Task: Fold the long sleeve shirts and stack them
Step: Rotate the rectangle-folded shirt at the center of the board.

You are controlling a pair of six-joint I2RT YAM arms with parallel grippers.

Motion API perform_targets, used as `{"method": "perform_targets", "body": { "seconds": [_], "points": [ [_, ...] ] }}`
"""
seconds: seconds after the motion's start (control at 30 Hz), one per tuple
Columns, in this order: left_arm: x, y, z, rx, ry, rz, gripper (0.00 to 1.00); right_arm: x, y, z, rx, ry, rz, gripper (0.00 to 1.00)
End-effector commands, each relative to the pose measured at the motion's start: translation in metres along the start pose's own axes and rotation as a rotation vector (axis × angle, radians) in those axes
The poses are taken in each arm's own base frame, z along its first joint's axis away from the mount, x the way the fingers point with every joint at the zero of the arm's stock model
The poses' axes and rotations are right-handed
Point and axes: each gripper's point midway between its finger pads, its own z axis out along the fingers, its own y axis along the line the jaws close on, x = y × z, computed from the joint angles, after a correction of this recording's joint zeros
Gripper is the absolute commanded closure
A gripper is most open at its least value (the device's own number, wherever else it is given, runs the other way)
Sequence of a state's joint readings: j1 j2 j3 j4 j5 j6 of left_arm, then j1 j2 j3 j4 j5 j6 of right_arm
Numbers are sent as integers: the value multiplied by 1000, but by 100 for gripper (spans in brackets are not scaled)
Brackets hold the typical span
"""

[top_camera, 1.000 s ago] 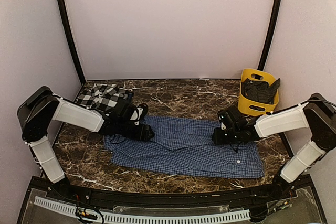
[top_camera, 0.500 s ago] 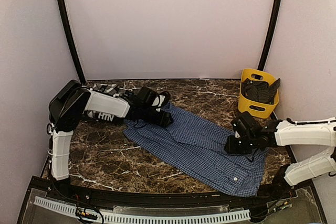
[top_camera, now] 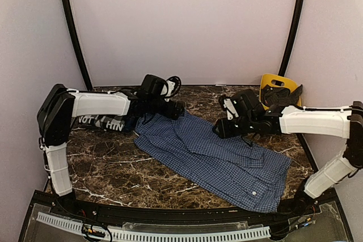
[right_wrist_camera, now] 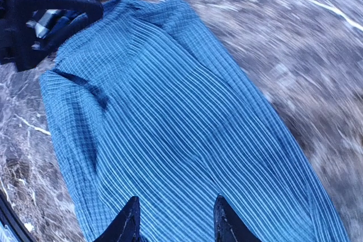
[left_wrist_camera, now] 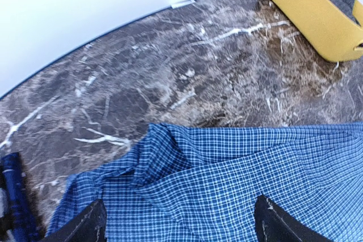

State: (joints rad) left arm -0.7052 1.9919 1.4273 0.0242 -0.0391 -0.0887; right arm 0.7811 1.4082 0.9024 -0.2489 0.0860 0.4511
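Observation:
The blue check shirt (top_camera: 210,157) lies spread flat and slanted on the marble table, from back left to front right. It fills the lower part of the left wrist view (left_wrist_camera: 227,179) and most of the right wrist view (right_wrist_camera: 170,117). My left gripper (top_camera: 177,110) is open over the shirt's back left corner, its fingers wide apart (left_wrist_camera: 184,228) with nothing between them. My right gripper (top_camera: 218,130) is open (right_wrist_camera: 176,222) over the shirt's back edge near the middle. The black-and-white plaid shirt (top_camera: 105,122) lies bunched at the left, partly under my left arm.
A yellow bin (top_camera: 271,79) with dark cloth in it stands at the back right, behind my right arm; it also shows in the left wrist view (left_wrist_camera: 317,21). Pale walls close the back and sides. Bare marble (top_camera: 113,168) lies in front left.
The shirt has swung from lying across the table to a slant. My left gripper moved back and right with its corner. My right gripper swung left and back over the shirt.

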Motion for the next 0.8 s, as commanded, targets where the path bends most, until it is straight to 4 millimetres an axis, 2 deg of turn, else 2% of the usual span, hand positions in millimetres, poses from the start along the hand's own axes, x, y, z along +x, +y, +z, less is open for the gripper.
{"method": "perform_targets", "body": {
  "seconds": [0.0, 0.03, 0.07, 0.1, 0.13, 0.17, 0.2, 0.23, 0.3, 0.37, 0.53, 0.67, 0.77],
  "points": [
    [-41, 31, -71, -180, -143, -27, 10, -38, 62, 28, -231, -35, -179, 59],
    [-29, 38, -76, -216, -127, -48, 7, -43, 72, 38, -258, -24, -197, 59],
    [-36, 41, -94, -229, -161, -82, 6, -45, 80, 49, -283, -6, -213, 59],
    [-23, 48, -99, -263, -142, -93, 4, -48, 89, 60, -308, 7, -227, 59],
    [-30, 50, -117, -270, -178, -126, 3, -51, 99, 68, -336, 19, -240, 59],
    [-14, 55, -121, -293, -157, -135, 2, -52, 107, 79, -361, 35, -251, 59],
    [-20, 57, -137, -292, -194, -164, 1, -53, 116, 88, -394, 47, -259, 59],
    [-7, 60, -141, -306, -177, -171, 1, -52, 125, 97, -423, 66, -264, 60],
    [-9, 63, -164, -308, -216, -207, 1, -48, 135, 121, -443, 101, -270, 60],
    [1, 64, -174, -308, -206, -226, 1, -51, 144, 137, -452, 113, -274, 60],
    [20, 64, -183, -297, -182, -255, 1, -47, 144, 179, -420, 149, -251, 61],
    [40, 62, -183, -279, -149, -275, 1, -48, 131, 207, -344, 157, -223, 62],
    [45, 62, -187, -269, -156, -286, 1, -54, 113, 225, -271, 154, -171, 62]
  ]
}}
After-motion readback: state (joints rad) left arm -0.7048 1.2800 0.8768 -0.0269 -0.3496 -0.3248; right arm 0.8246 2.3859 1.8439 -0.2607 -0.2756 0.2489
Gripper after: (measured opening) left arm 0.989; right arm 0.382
